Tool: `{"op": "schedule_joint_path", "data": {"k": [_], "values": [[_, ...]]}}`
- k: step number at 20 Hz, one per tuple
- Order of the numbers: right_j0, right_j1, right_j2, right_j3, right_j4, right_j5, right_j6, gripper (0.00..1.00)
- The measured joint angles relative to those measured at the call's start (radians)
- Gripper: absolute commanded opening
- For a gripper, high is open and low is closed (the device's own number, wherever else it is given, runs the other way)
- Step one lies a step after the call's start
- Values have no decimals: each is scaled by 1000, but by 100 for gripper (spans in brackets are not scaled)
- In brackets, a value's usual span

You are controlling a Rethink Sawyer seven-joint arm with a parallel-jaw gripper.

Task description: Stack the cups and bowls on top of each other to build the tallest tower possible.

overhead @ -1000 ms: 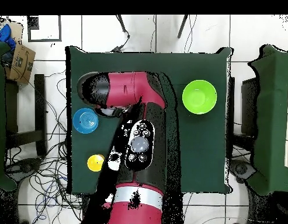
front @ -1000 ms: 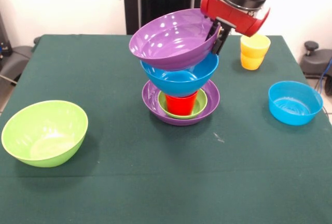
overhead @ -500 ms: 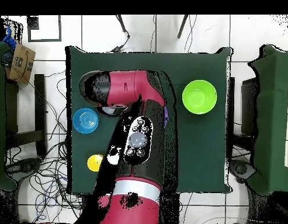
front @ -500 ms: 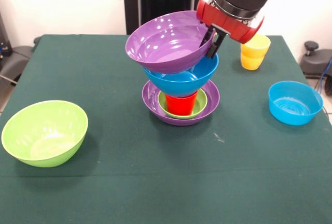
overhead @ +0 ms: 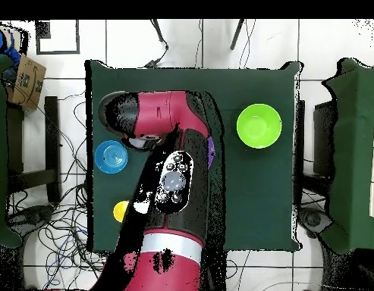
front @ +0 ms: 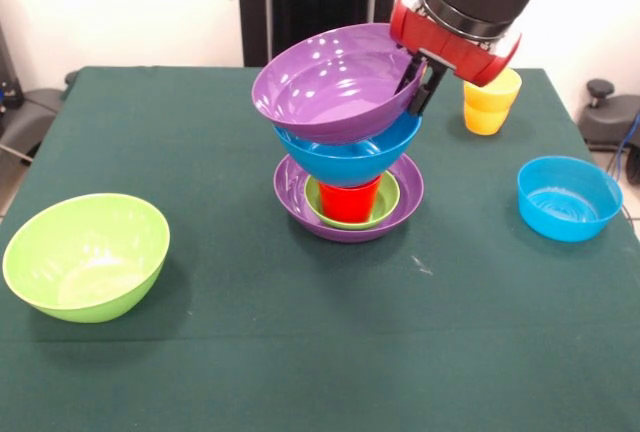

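In the front view the tower stands mid-table: a large purple bowl (front: 300,200) as base, a small green bowl (front: 389,197) in it, a red cup (front: 349,199) upright inside, and a large blue bowl (front: 350,156) on the cup. A second large purple bowl (front: 335,85) tilts on top, its right rim pinched by my gripper (front: 417,76), which is shut on it. Stacked yellow cups (front: 491,99) stand at the back right. From overhead the arm (overhead: 174,182) hides the tower; only a purple sliver (overhead: 211,151) shows.
A large lime green bowl (front: 87,254) sits at the front left, also visible overhead as the lime bowl (overhead: 259,126). A small blue bowl (front: 568,197) rests on the right side, with the same blue bowl (overhead: 111,156) and a yellow cup (overhead: 121,211) seen overhead.
The held purple bowl has hardly moved with the gripper and is still over the blue bowl. The rest of the tower and the loose bowls have not moved.
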Motion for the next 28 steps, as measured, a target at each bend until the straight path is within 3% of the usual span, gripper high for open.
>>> {"op": "schedule_joint_path", "data": {"k": [28], "values": [[38, 14, -54, -1, 47, 0, 0, 0]]}}
